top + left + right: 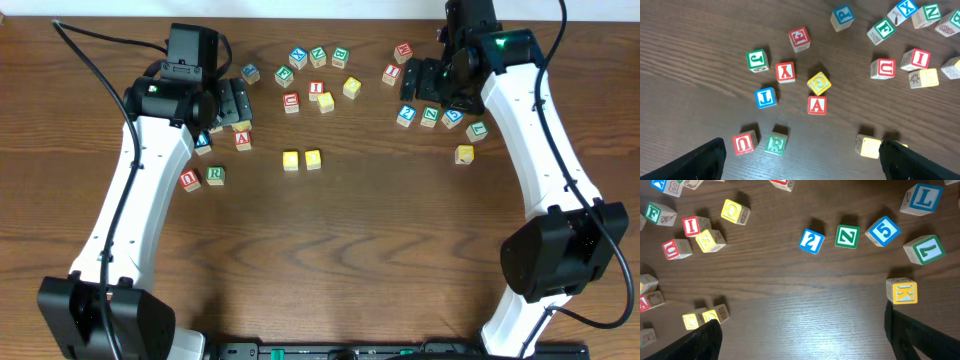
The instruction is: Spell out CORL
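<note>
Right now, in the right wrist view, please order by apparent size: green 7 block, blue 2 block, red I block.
Largest: green 7 block. Then blue 2 block and red I block, too alike to rank.

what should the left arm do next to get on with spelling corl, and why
Probably ease the left end effector toward the green R block and lower over it. It is open and empty, the R lies just ahead of it beside a red U block, and two yellow blocks already sit side by side mid-table, seemingly the word's start.
</note>
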